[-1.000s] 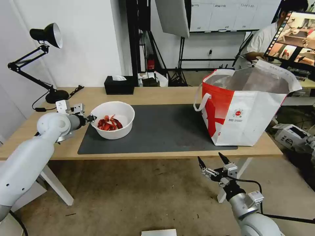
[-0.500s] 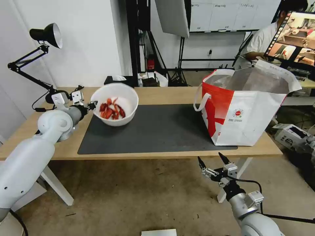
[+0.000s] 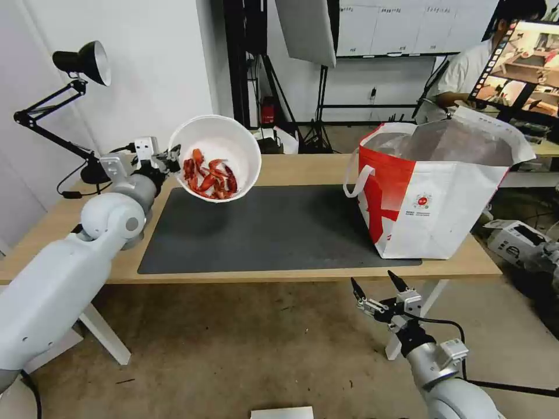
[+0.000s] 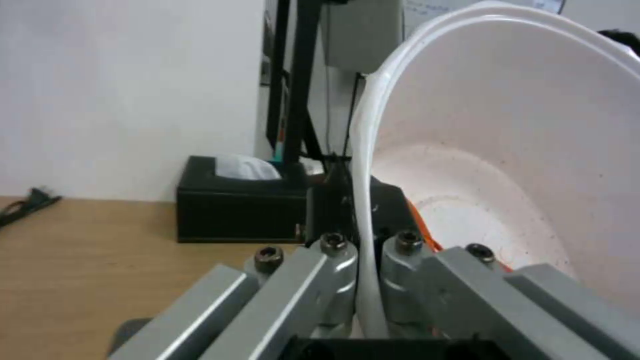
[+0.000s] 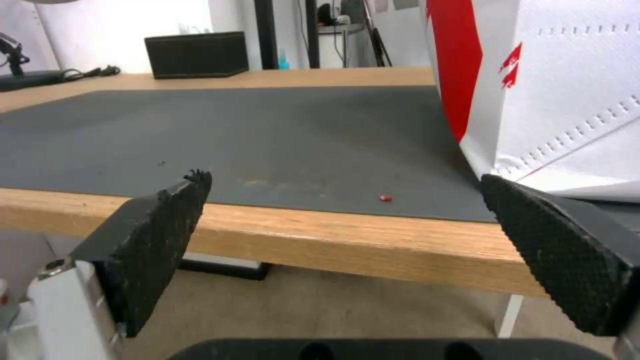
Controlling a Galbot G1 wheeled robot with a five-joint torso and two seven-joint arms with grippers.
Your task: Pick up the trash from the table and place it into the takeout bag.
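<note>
A white round bowl point(image 3: 218, 150) of red shellfish scraps point(image 3: 211, 175) hangs tilted in the air above the left end of the dark grey mat point(image 3: 279, 233). My left gripper point(image 3: 169, 159) is shut on its rim; up close the rim point(image 4: 365, 210) sits pinched between the two fingers. The red-and-white takeout bag point(image 3: 434, 192) stands open on the table's right end, foil lining showing. My right gripper point(image 3: 378, 289) stays open below the table's front edge, in front of the bag point(image 5: 553, 95).
A black tissue box point(image 4: 233, 205) sits at the back of the light-wood table point(image 3: 303, 169). A black desk lamp point(image 3: 75, 64) stands at the back left. A tiny red crumb point(image 5: 385, 198) lies on the mat near the front edge.
My left gripper has lifted the bowl off the mat, up and slightly right, and the bowl has tipped toward the camera. The right arm has not moved.
</note>
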